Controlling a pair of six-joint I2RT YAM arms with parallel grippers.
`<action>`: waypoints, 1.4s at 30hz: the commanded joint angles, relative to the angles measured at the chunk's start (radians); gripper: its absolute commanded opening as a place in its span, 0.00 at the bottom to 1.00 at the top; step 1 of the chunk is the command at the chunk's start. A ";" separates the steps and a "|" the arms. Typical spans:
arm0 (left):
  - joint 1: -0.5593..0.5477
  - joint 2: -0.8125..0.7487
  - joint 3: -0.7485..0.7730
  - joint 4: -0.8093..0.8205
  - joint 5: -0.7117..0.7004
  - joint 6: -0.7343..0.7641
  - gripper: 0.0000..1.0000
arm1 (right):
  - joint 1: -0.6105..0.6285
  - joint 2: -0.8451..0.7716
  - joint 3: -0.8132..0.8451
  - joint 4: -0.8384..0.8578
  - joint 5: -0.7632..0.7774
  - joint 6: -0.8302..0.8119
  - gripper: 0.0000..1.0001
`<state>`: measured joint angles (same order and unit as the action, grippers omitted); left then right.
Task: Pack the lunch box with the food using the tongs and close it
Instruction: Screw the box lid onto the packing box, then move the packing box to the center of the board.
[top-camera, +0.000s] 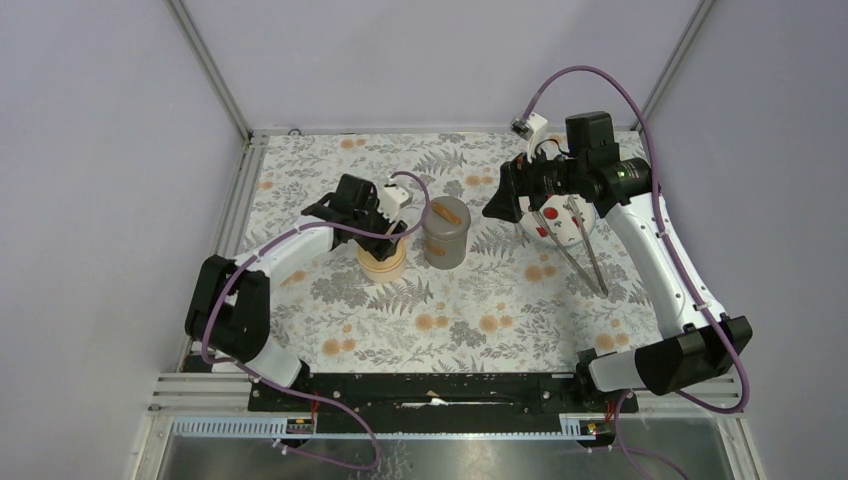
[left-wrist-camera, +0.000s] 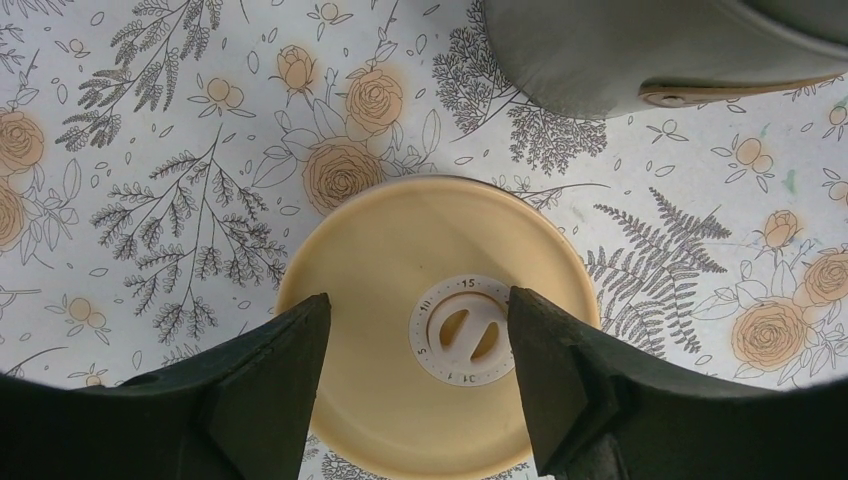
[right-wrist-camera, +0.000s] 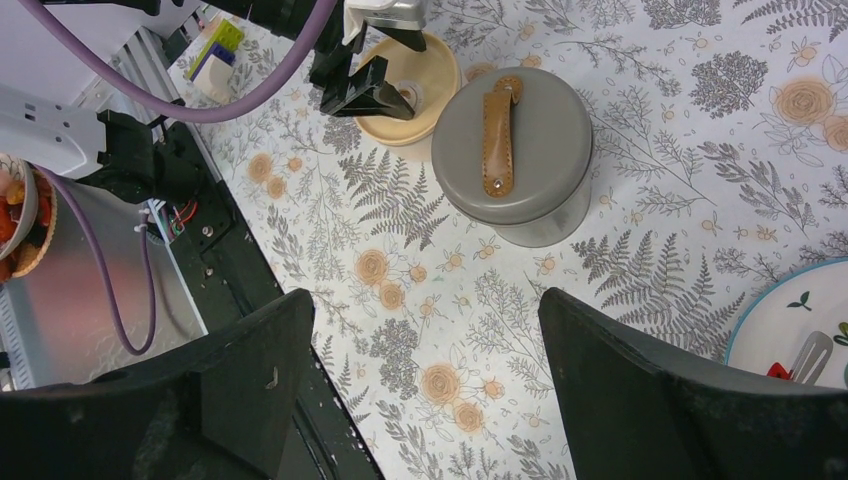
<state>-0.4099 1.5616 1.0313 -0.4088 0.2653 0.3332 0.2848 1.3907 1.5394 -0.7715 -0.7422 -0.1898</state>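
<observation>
Your left gripper (left-wrist-camera: 415, 300): jaws released, straddling the cream lid (left-wrist-camera: 370, 260), nothing grasped. Your right gripper (right-wrist-camera: 425, 300): jaws released, empty, over the worktop (top-camera: 480, 310). Grey lunch box (top-camera: 445, 235) stands lidded beside the cream lid. Tongs (top-camera: 582, 250) rest one end on the plate (top-camera: 540, 238).

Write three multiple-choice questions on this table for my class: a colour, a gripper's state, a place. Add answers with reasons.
1. The strap on the grey pot is: A blue, B brown, C green.
2. The left gripper is: A shut on a spoon, B open above the cream tub, C shut on a cup.
3. The tongs lie: A inside the grey pot, B in the left gripper, C partly on the plate.
Answers: B, the strap is tan-brown; B, fingers apart over the tub; C, one end rests on the plate.
</observation>
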 joint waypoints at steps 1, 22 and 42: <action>0.009 0.071 -0.038 -0.125 0.001 0.005 0.70 | -0.007 0.005 0.015 0.001 0.006 -0.018 0.91; 0.116 -0.223 0.080 -0.373 -0.003 0.071 0.89 | -0.007 0.002 -0.014 -0.026 0.044 -0.045 0.92; 0.118 -0.104 -0.159 0.005 0.048 -0.065 0.89 | -0.049 -0.056 -0.181 -0.021 0.113 -0.068 0.96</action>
<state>-0.2943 1.4170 0.8459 -0.5507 0.2817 0.3202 0.2543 1.3643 1.3785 -0.7887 -0.6399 -0.2398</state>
